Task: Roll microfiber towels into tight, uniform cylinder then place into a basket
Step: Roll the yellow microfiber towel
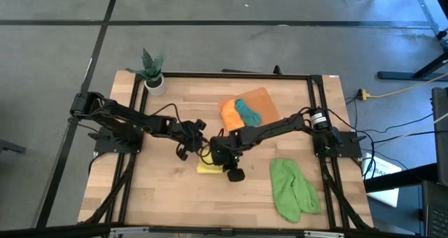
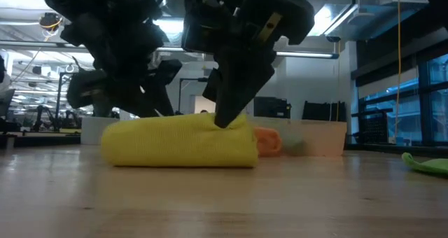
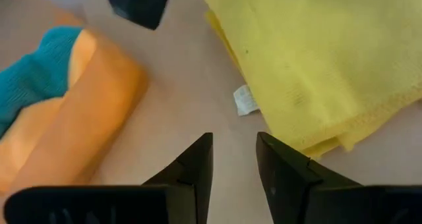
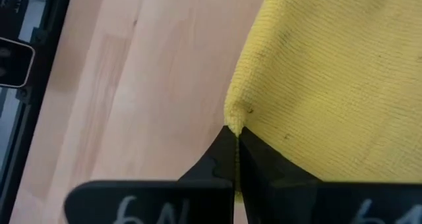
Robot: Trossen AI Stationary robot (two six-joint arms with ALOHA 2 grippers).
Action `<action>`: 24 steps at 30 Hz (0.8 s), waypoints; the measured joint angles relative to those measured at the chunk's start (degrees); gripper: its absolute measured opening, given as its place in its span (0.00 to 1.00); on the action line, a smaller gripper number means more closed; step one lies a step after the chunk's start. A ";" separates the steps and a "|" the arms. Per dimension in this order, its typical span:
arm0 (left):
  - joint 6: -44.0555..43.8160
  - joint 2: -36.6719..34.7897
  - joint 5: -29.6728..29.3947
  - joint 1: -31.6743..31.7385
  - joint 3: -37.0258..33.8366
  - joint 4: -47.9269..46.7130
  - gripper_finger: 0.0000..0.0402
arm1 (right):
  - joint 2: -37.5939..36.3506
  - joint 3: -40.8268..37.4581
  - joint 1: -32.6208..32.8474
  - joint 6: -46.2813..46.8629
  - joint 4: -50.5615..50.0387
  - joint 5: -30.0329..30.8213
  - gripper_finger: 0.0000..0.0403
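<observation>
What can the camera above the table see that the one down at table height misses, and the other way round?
Only the overhead view shows the potted green plant. Only the table-height view shows the room behind. Both show the soft yellow microfiber towel, pinched by the right tool, and the crumpled light green cloth.

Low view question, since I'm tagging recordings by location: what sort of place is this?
Probably a robotics lab or workshop in an open-plan industrial space: a framed wooden table on a bare grey floor, exposed ceiling ducts with strip lights, and rows of desks behind.
</observation>
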 joint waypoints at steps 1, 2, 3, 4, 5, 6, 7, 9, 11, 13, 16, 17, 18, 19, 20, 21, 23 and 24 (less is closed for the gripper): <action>-0.04 0.00 0.00 -0.60 0.00 -0.04 0.27 | 0.00 0.00 0.31 0.05 0.03 0.02 0.02; -0.34 0.00 0.03 -1.26 0.00 -0.09 0.27 | 0.00 0.00 0.58 0.04 0.00 0.16 0.02; -0.72 0.00 0.50 -1.97 0.00 -0.09 0.27 | 0.00 0.00 0.82 0.01 0.05 0.28 0.02; -1.27 0.00 1.78 -2.62 0.00 -0.07 0.27 | 0.00 0.00 1.03 0.02 0.31 0.41 0.02; -1.70 0.00 3.21 -3.21 0.00 -0.07 0.27 | 0.00 0.00 1.20 0.07 0.72 0.77 0.02; -1.90 0.02 4.39 -3.91 0.00 -0.05 0.27 | 0.00 0.00 1.33 0.15 1.06 1.08 0.02; -1.96 0.34 5.05 -4.59 0.00 0.21 0.27 | 0.00 0.00 1.38 0.18 1.21 1.09 0.02; -1.91 1.34 5.20 -5.90 -0.01 1.09 0.27 | 0.00 0.00 1.40 0.20 1.59 1.14 0.02; -1.65 3.11 5.22 -6.88 -0.04 3.49 0.27 | 0.00 0.00 1.42 0.28 1.68 1.26 0.02; -1.36 5.71 5.18 -7.53 0.00 5.01 0.27 | 0.04 -0.01 1.42 0.58 1.96 1.28 0.02; -0.35 8.64 3.70 -8.27 -0.02 6.80 0.27 | 0.09 -0.09 1.42 0.78 2.49 1.38 0.02; -0.23 9.16 3.03 -8.51 -0.02 6.77 0.27 | 0.09 -0.09 1.42 1.36 2.96 1.39 0.02; -0.18 9.53 2.71 -8.71 -0.02 6.83 0.27 | 0.09 -0.09 1.42 2.02 3.37 1.50 0.02; -0.17 9.82 2.65 -8.86 -0.02 6.95 0.27 | 0.09 -0.09 1.42 3.13 3.43 1.99 0.02; -0.17 10.06 2.53 -9.05 -0.02 6.97 0.27 | 0.09 -0.09 1.44 4.13 3.38 2.97 0.02; -0.15 10.08 2.37 -9.32 -0.02 6.93 0.27 | 0.09 -0.09 1.39 5.37 3.34 4.34 0.02; 0.29 10.05 2.32 -9.76 -0.02 6.83 0.27 | 0.09 -0.09 0.94 8.41 3.20 6.79 0.02; 0.59 10.05 2.34 -9.94 -0.02 6.74 0.27 | 0.09 -0.09 0.62 9.79 3.22 7.31 0.02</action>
